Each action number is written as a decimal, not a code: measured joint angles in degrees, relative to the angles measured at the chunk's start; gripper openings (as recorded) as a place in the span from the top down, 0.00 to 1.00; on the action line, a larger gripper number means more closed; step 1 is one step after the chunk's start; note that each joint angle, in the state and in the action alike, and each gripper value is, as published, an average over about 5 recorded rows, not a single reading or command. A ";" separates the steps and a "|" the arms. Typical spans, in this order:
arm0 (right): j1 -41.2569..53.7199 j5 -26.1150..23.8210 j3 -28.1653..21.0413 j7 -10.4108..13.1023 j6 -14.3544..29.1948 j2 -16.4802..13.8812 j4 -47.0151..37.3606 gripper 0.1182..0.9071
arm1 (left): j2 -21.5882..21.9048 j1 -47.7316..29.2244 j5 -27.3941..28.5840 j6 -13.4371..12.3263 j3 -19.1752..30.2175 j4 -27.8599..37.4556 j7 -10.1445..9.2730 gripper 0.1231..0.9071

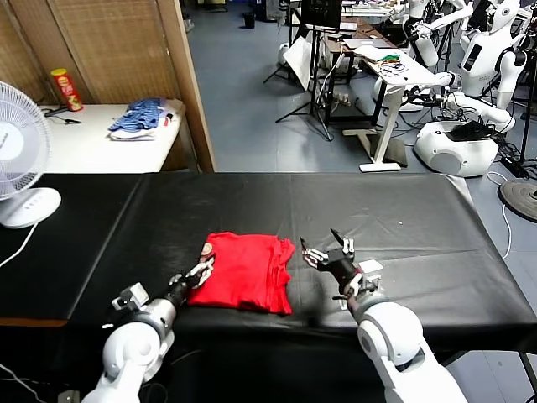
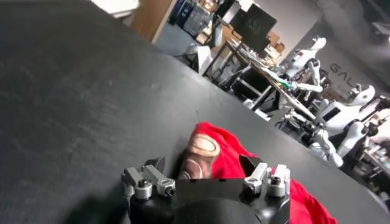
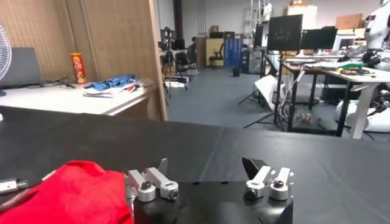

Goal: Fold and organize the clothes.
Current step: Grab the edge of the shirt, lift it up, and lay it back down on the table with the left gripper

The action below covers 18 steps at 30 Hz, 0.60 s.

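The red shirt is lying folded into a rough rectangle on the black table, near the front edge and a bit left of centre. Its top face is plain red – but at the left edge a bit of tan-brown print is showing where the fabric curls up, which the left wrist view shows up close.

The left gripper is down low at that left edge of the shirt, right at the printed corner. In the left wrist view its fingers sit on either side of the printed bit with a gap between them, so they're apart. They're not actually pinching cloth yet.

The right gripper is just off the right edge of the shirt, hovering above the table with its jaws spread wide and nothing between them. From its own wrist view the shirt is off to one side, not touching the fingers.

Other stuff around: a white fan at the far left – and behind it a white side table with a striped blue-and-white cloth pile and a red can.
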 joint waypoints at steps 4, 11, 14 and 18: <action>-0.47 0.05 0.49 0.04 -0.01 0.15 0.39 0.14 | -0.12 0.18 -0.94 0.15 -0.27 0.45 -0.13 0.59; -1.57 -2.19 1.84 2.34 -2.27 1.18 1.10 0.14 | 0.38 0.26 5.69 -0.16 -0.27 -1.03 -0.81 0.96; -2.41 -4.46 2.62 3.51 -3.94 1.47 1.51 0.14 | 1.24 0.59 12.63 -0.67 -0.20 -2.39 -0.93 0.96; -3.95 -7.02 3.86 4.31 -5.74 1.75 2.37 0.14 | 3.34 1.23 24.32 -1.10 -0.90 -4.40 -0.87 0.97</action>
